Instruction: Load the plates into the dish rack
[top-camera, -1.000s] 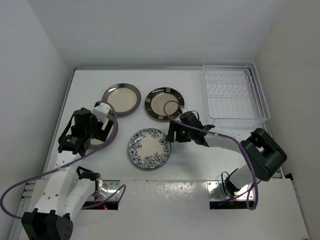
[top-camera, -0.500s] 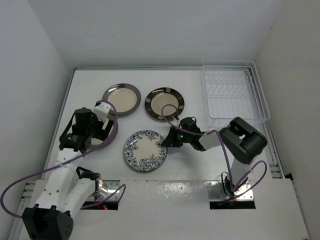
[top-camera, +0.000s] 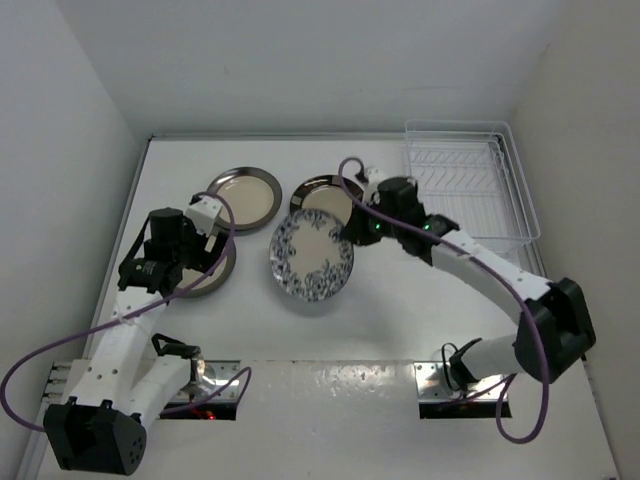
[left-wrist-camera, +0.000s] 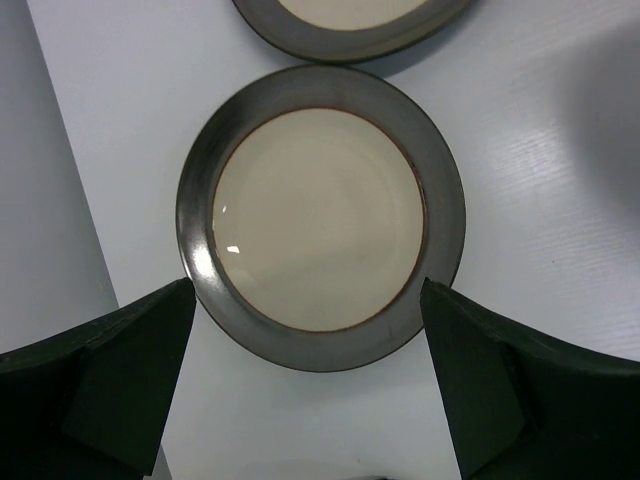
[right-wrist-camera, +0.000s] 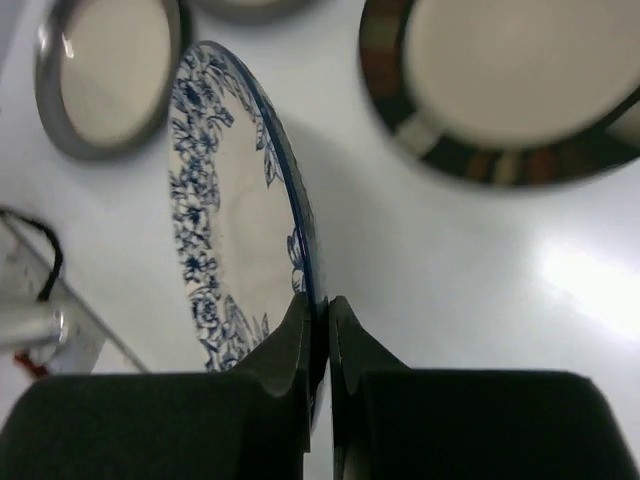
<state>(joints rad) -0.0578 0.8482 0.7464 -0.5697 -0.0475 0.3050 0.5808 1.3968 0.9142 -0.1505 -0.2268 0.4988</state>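
- The right gripper (right-wrist-camera: 318, 325) is clamped on the rim of the blue flowered plate (right-wrist-camera: 225, 230), one finger on each face. The plate is clear of the table (top-camera: 400, 320) and tilted, with its face still largely upward.
- The plate hangs out to one side of the gripper, so its whole weight levers on one small pinch at the rim (a hold that could let it swing or slip).
- It looks like glazed ceramic: stiff, fairly heavy for a rim grip, slick, and likely to chip if knocked against wire. A deep bite over the rim and a slow carry would suit it.
- The dish rack (top-camera: 465, 185) stands off to the right of this gripper and a little beyond it, apart from it. No plate shows in it.
- The brown-patched plate (right-wrist-camera: 500, 90) lies flat on the table close below the right gripper.
- The left gripper (left-wrist-camera: 305, 300) is spread wide and hovers over a dark-rimmed plate (left-wrist-camera: 320, 215) that lies flat, with a finger on either side of the near rim.
- A second dark-rimmed plate (top-camera: 243, 197) lies just beyond it.
- The flat plates offer only their rims, so a finger would probably have to work under the edge.
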